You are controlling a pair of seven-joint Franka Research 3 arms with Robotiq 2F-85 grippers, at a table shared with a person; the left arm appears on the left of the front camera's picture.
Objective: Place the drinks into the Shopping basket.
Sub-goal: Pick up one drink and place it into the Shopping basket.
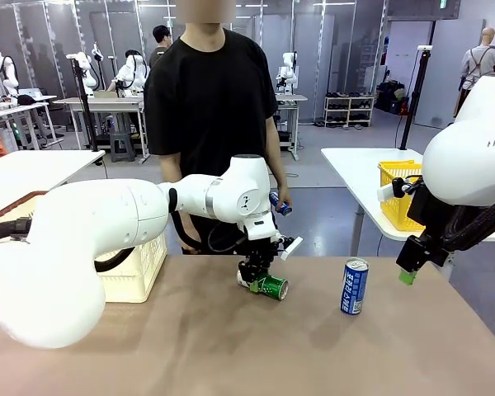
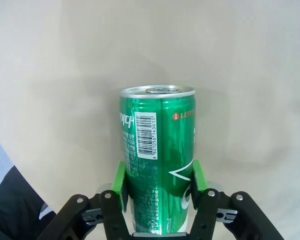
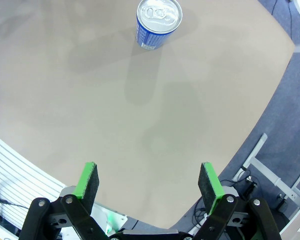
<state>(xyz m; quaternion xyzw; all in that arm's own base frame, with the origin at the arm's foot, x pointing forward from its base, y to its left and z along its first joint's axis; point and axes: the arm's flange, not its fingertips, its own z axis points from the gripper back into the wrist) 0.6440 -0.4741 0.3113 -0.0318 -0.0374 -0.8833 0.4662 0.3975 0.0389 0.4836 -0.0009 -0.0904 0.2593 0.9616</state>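
on the table, left gripper clamps green can; right gripper gapes, blue can beyond.

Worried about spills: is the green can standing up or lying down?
Lying down: the green can rests on its side on the table, left claw shut on it; the blue can stands upright.

White glossy shells on left arm and right arm; black cables. Black-linked left tool and right tool; green pads.

The green can bears white lettering; the slim can is blue-and-white.
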